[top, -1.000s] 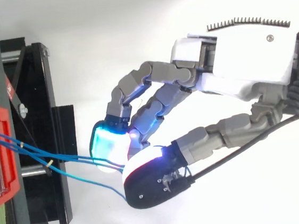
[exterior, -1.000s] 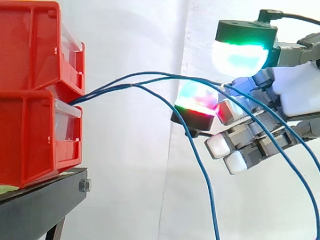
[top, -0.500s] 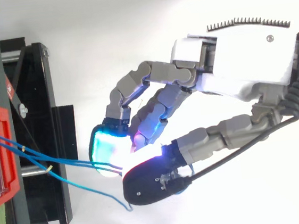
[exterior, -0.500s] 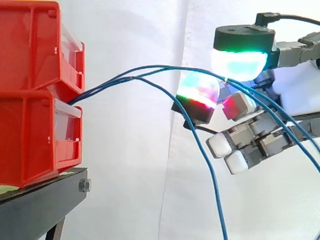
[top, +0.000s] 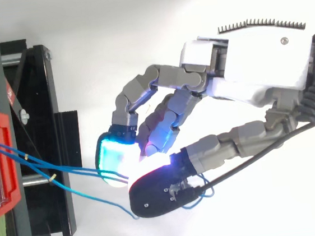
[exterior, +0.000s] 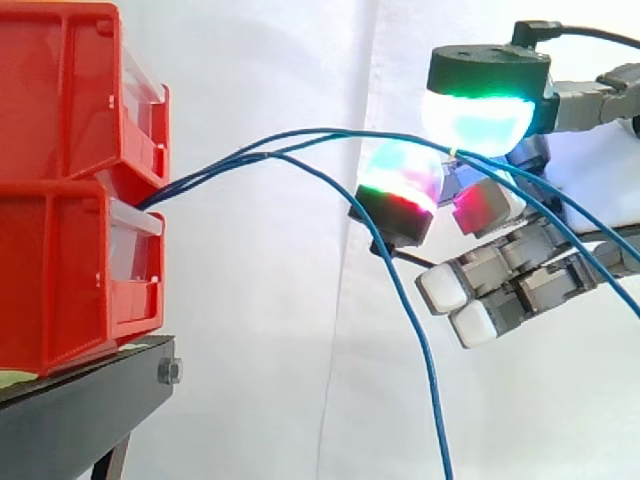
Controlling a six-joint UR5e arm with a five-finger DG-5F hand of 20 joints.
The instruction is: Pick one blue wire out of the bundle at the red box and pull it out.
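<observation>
Three thin blue wires run out of the gap between two stacked red bins and arc to the right. My hand comes in from the right, level with the upper bin. Its fingers are curled. A green-white glowing pad sits above two of the wires and a green-red pad sits below them, so these wires are pinched between the pads. The third wire droops free below the hand. From above, the wires reach the cyan pad.
The red bins rest on a black stand at the left, with its frame seen from above. A white curtain hangs behind everything. Open air lies between the bins and my hand.
The pads have closed more tightly on the wires and lifted them a little. The loose wire has swung right, and a small loop now shows under the hand from above.
</observation>
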